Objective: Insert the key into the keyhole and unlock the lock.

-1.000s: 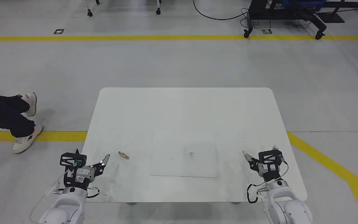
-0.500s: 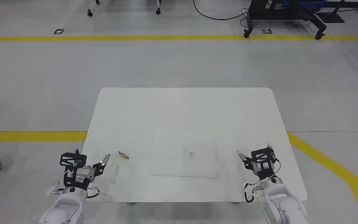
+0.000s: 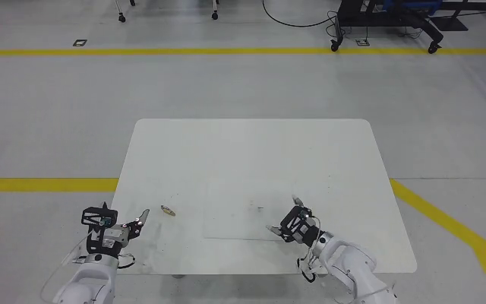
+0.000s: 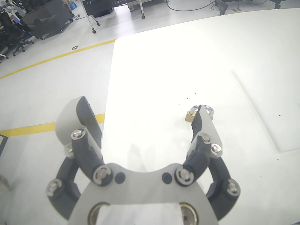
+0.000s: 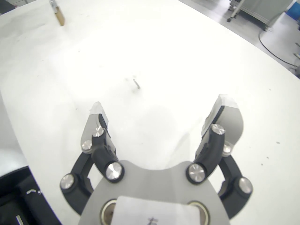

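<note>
A thin white rectangular mat lies on the white table. The small dark metal key lies on the mat. The brass padlock with a steel shackle lies off the mat's left edge. The left gripper is farther left of the mat, beyond the padlock, fingers spread wide and empty. The right gripper hovers over the mat's near right corner, close to the key, fingers wide and holding nothing.

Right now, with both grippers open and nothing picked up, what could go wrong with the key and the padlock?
1. The key is thin and lies flat on the table; the open right gripper may push it instead of pinching it.
2. The padlock lies loose by the left gripper; unheld, it could skid when the key presses in.
</note>
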